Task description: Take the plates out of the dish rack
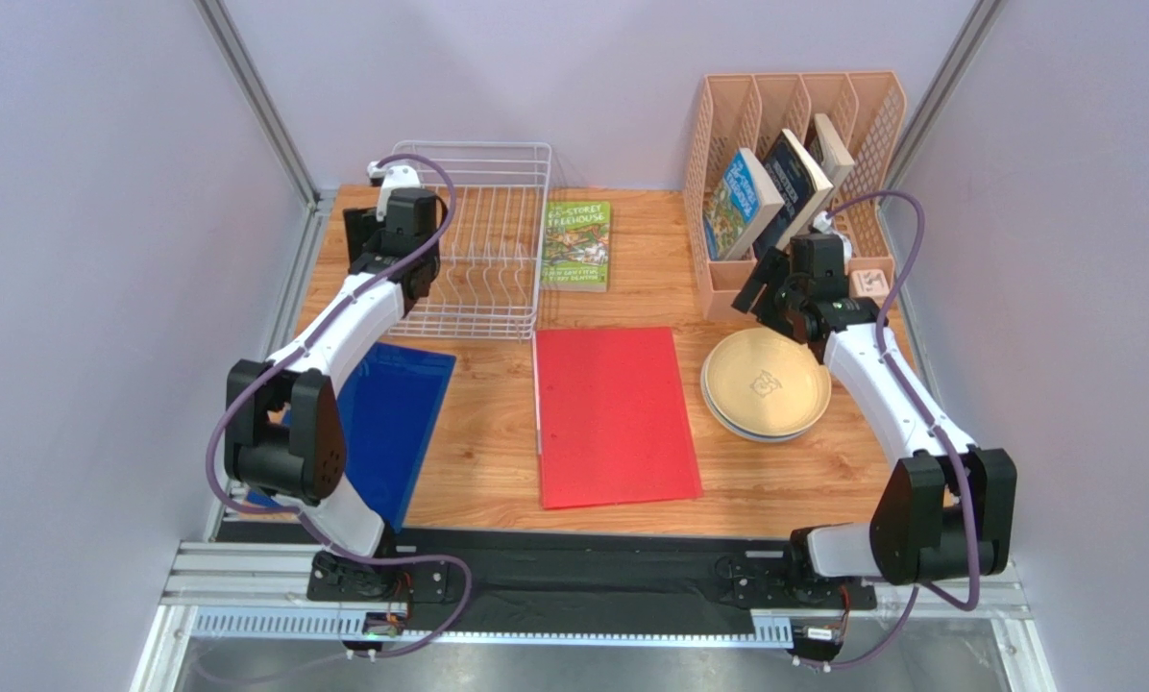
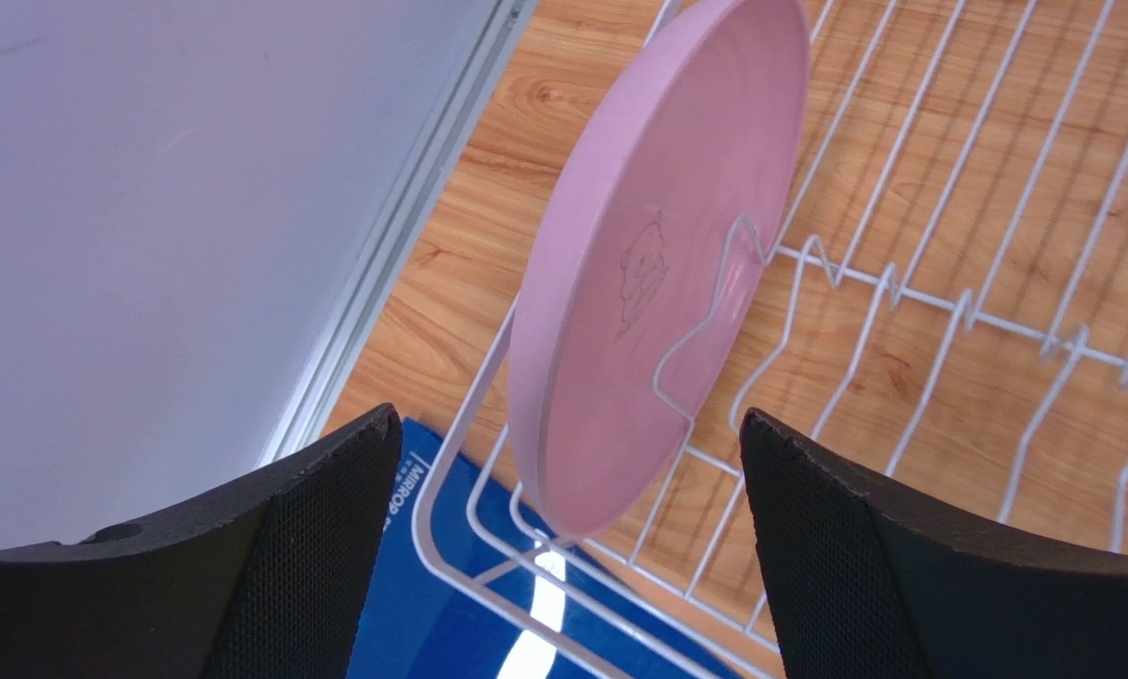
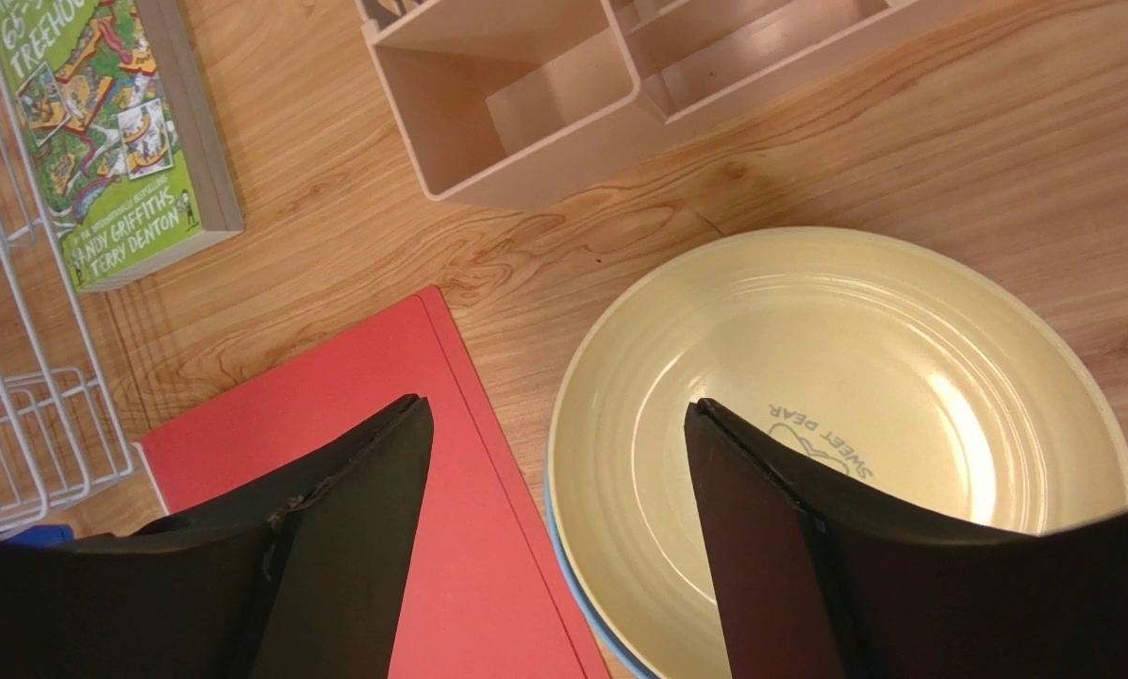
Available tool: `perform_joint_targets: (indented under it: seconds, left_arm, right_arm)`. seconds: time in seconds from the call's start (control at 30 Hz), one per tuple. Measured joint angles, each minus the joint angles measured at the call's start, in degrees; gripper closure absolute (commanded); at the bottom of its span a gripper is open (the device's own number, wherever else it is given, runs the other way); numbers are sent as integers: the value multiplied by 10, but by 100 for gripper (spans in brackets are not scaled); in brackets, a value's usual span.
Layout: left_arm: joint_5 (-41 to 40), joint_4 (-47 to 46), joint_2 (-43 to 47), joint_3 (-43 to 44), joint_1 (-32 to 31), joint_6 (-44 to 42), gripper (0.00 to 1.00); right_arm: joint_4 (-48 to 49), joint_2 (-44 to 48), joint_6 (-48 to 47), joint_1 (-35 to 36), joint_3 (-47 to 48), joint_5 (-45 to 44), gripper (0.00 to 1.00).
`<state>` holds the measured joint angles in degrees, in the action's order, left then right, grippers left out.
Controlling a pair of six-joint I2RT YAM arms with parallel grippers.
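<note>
**One plate in the rack, the others stacked on the worktop**

One pink plate [image 2: 655, 269] stands on edge in the dish rack [image 2: 952, 326], tilted and leaning on a wire divider at the rack's end row. Your left fingers [image 2: 286, 566] are spread wide with nothing held. The plate's lower rim sits ahead of them, in the gap between the two tips, and neither finger touches it. Under the left-hand finger you can see a corner of the blue folder [image 2: 400, 623], which runs beneath the rack's outer wire.

Your right fingers [image 3: 343, 552] are also spread wide and hold nothing. A pale yellow plate [image 3: 839, 425] lies flat on the worktop [image 3: 882, 156], its left rim between the two tips and the rest reaching past the right-hand finger. A light blue plate [image 3: 573, 573] shows as a thin edge beneath it. The red folder [image 3: 478, 552] lies just beside the stack, between the fingers and under the left-hand one. Ahead of the tips stands the peach organizer [image 3: 527, 99], and a green book [image 3: 102, 128] lies off to the left.
</note>
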<state>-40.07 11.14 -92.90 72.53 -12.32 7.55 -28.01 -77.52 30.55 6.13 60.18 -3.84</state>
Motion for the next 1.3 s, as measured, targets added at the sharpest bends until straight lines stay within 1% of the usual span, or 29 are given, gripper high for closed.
perform_joint_targets:
  seconds: [0.03,0.07,0.13,0.17,0.23,0.27,0.37,0.4,0.73,1.03,1.3]
  left_arm:
    - [0,-1,-8,4,5,2,13]
    - [0,0,-16,7,10,5,22]
    - [0,0,-27,13,19,13,34]
    - [0,-1,-32,14,23,15,44]
    - [2,-3,-39,15,30,20,58]
    - [3,-3,-42,15,32,22,77]
    - [3,-1,-49,18,34,20,96]
    - [0,4,-49,19,35,13,100]
    - [-28,6,-57,23,34,5,100]
    - [-163,-13,-108,56,1,-38,100]
    - [-189,-38,-103,59,-15,-56,100]
  right_arm:
    - [0,-3,-2,0,5,4,29]
    - [0,-6,-5,0,11,8,29]
    - [5,-12,-7,0,21,14,29]
    - [9,-14,-8,0,24,16,29]
    - [13,-19,-9,0,26,26,30]
    - [16,-22,-10,0,26,33,30]
    - [20,-33,-11,0,26,47,30]
    - [20,-37,-11,0,26,50,30]
    - [21,-66,-23,17,44,64,31]
    - [20,-69,-34,32,49,63,31]
    - [19,-69,-41,38,51,58,31]
